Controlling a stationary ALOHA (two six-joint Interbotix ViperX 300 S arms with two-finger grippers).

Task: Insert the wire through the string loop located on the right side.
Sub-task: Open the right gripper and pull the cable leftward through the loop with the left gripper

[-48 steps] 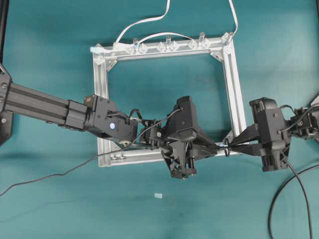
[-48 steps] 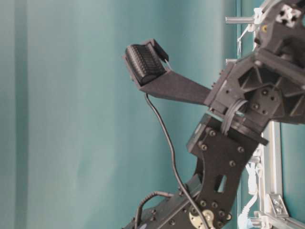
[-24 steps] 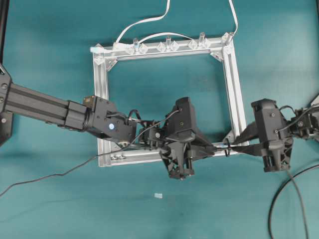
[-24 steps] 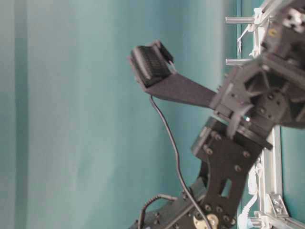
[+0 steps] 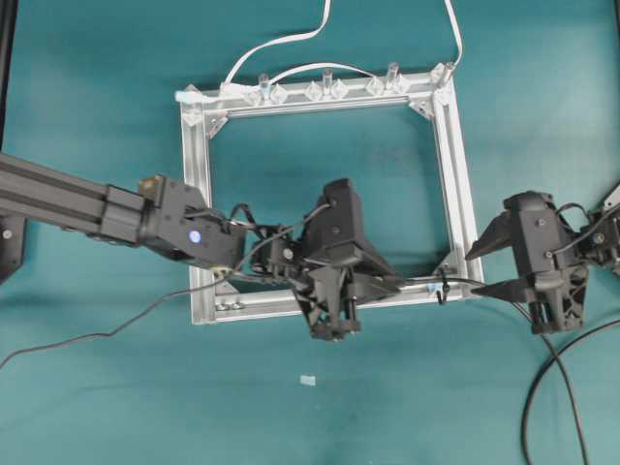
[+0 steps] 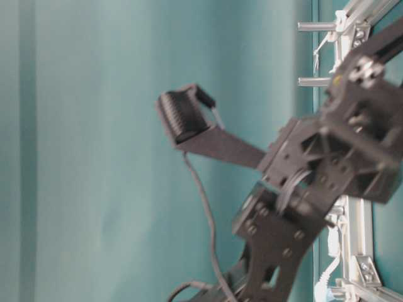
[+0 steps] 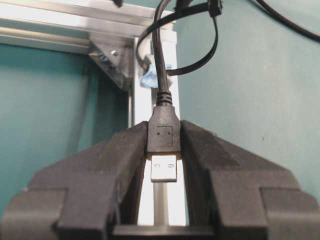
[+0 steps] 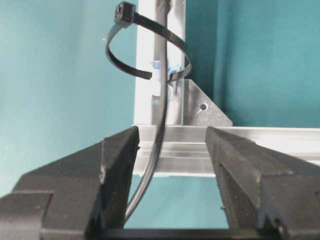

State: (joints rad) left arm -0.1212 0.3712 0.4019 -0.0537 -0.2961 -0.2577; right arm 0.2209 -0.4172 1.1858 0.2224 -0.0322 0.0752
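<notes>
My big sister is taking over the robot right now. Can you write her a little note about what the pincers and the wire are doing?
Left pincer: shut on the wire's plug.
Right pincer: open, holding nothing; the wire runs loose between its fingers.
String loop: on the silver frame, at its lower right corner.
Done: the wire passes through the loop.
Left: probably pull the wire further through, then let go.

The left gripper (image 7: 163,150) lies along the bottom bar of the silver frame (image 5: 451,174), its jaws clamped on a plug. The right gripper (image 5: 487,265), just outside the frame's lower right corner, has its jaws spread wide, holding nothing.
</notes>
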